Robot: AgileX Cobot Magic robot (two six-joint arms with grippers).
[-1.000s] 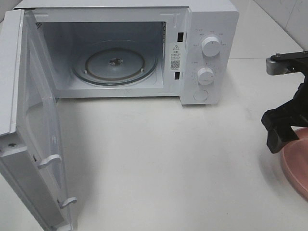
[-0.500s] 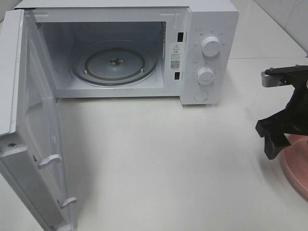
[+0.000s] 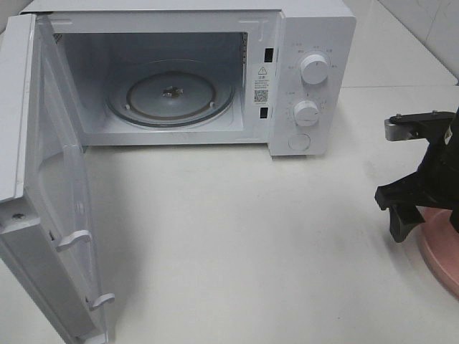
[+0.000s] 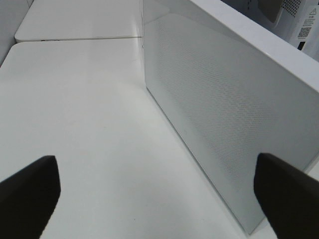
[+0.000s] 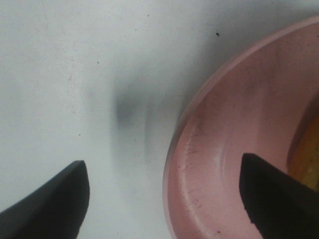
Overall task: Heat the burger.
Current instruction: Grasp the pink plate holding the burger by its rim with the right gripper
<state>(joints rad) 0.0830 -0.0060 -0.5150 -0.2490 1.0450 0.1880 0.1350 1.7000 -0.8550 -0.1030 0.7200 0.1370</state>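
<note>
1. Burger: only a golden-yellow sliver shows, at the edge of the right wrist view. Its facing and long axis cannot be told.
2. Pink plate: the sliver lies inside its rim. The plate sits on the white table, well apart from the microwave, off its knob-side front corner.
3. Microwave door stands swung wide, with the glass turntable in the cavity.
4. Right gripper: jaws spread, grasping nothing, straddling the plate's rim. One fingertip is over the table and the other over the plate's inside. The burger is just beyond that inner fingertip.
5. Left gripper: jaws spread, holding nothing, over the table just beside the microwave door's outer face.
</note>
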